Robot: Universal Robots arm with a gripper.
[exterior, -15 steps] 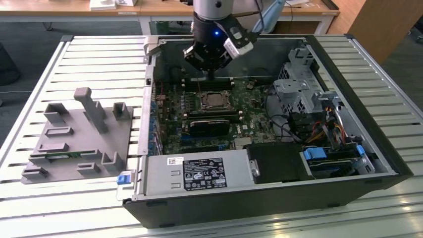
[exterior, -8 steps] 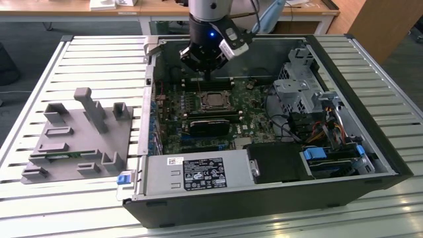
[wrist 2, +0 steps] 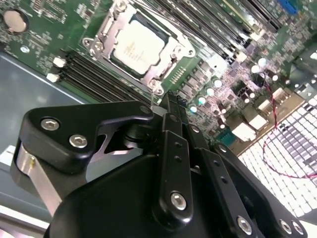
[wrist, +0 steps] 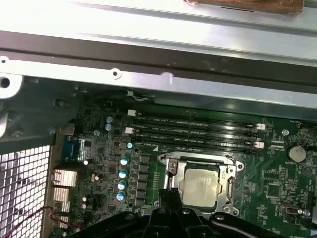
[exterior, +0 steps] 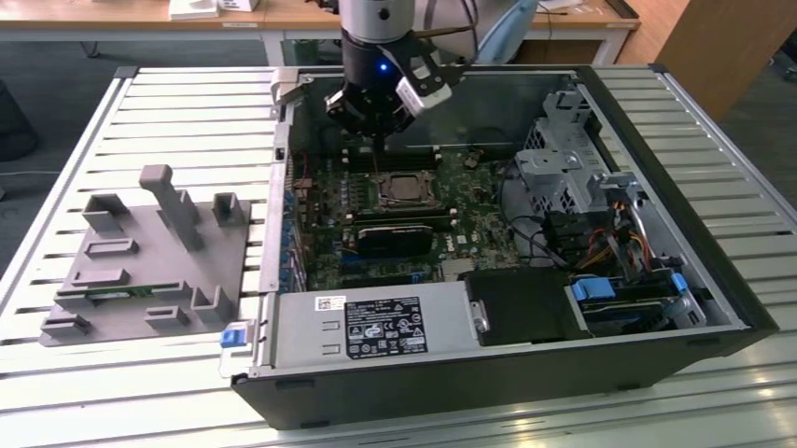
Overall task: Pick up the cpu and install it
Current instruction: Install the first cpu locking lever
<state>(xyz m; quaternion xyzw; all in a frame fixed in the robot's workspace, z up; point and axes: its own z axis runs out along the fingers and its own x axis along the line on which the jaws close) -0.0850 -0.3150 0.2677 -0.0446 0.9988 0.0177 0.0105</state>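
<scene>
Matte silver, the square cpu (wrist 2: 137, 45) sits in its socket; black gripper (wrist 2: 171, 106) jaws pressed together.

An open computer case (exterior: 697, 271) lay on a slatted table (exterior: 187, 112). Inside it, a green motherboard (exterior: 336, 243) carried black memory slots (wrist: 198, 130), a black heatsink (exterior: 396, 236) and a coin battery (wrist: 296, 152). A grey power supply (exterior: 373, 327) sat along the case's near edge. On the exterior view's left, a grey fixture tray (exterior: 137, 271) rested on the table, holding a green memory stick (exterior: 118, 293).
</scene>
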